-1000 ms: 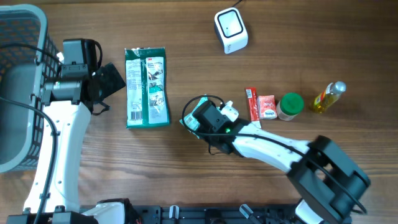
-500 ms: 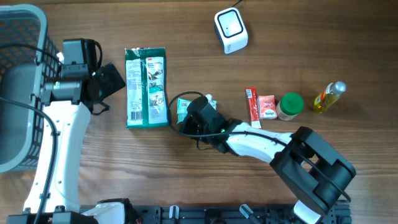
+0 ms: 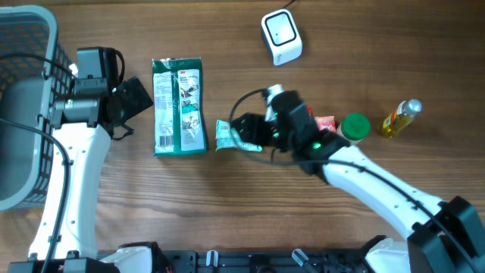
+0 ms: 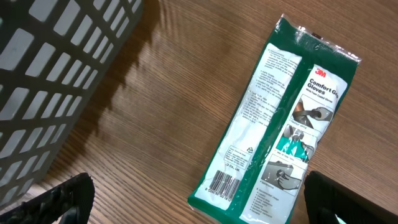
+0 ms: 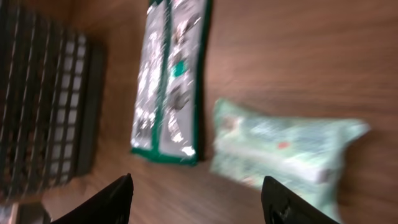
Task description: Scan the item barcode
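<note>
Wood-grain surface, seen from overhead and both wrists.

Right end effector (image 5: 199, 183): jaws stand well apart, holding nothing. The pouch (image 5: 280, 149) lies flat on the surface just ahead of it, toward the right fingertip and touching neither. Right wrist view is blurred; no barcode can be made out on the pouch.

Left end effector (image 4: 199, 205): jaws at full width, empty. The gloves pack (image 4: 280, 137) lies just beside it, with its barcode (image 4: 225, 182) face up at the near end. The basket (image 4: 50, 74) sits off to its left.

The scanner (image 3: 281, 36) stands well apart from both, beyond the right end effector.

Handling, my judgement:
- Pouch looks like thin film, puffy, light and soft. It should crumple under a hard squeeze and could slide on the wood.
- Take it across the short width, near the middle, with gentle closure. A grip at an end seam would leave it drooping.
- Which face carries the code is unknown, so the pads may cover it.
- Gloves pack is flat and floppy. Grip the end far from the barcode so the code stays exposed to the scanner.
</note>
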Available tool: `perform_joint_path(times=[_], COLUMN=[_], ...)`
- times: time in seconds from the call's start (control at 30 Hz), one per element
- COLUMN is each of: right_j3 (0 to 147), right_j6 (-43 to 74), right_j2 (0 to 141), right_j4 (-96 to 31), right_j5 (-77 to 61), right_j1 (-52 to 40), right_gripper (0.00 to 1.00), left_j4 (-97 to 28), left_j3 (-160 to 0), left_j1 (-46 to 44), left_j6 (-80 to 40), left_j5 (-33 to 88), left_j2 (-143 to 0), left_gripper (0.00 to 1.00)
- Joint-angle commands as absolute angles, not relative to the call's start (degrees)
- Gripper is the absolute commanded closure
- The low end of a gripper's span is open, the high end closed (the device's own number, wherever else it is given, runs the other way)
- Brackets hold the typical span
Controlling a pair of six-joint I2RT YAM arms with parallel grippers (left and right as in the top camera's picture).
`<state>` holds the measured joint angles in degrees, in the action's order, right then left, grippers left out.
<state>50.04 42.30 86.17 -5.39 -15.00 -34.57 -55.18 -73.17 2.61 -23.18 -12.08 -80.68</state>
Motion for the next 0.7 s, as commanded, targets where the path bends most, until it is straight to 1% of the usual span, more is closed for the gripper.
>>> perform_joint_path(times=[0.0,0.1,0.2,0.33,0.47,0.67], right_j3=[50.04,50.04,50.04,50.04,50.04,50.04], right_j6=[38.33,33.41,31.53,31.70,31.48,31.51], right_j2=[86.70,88.73,91.68,96.88,101.86,108.20], right_j4=[-7.49,-8.49,-8.43,-8.14,-5.34,-0.49], right_j5=[-18.24,-22.33,-24.18,-24.69,-28.58,-35.40], right_j1=[-28.75,-25.85,-25.52,-25.52,-25.58,-25.58], right_gripper=[0.36,0.36,0.36,0.36,0.36,0.39], left_j4=[-55.07,-55.07,-55.07,-55.07,-55.07,-55.07], left_j3=[-73.17,-73.17,-73.17,-73.17,-73.17,-73.17], left_j1=[2.35,2.35,2.35,2.35,2.35,2.35], left_j6=[-22.72,-22.70,-22.72,-22.72,-22.72,-22.72], left_j5=[-11.99,-11.99,-11.99,-11.99,-11.99,-11.99], left_j2=[-80.79,-80.79,-80.79,-80.79,-80.79,-80.79], left_gripper=[0.00,0.00,0.00,0.00,0.00,0.00])
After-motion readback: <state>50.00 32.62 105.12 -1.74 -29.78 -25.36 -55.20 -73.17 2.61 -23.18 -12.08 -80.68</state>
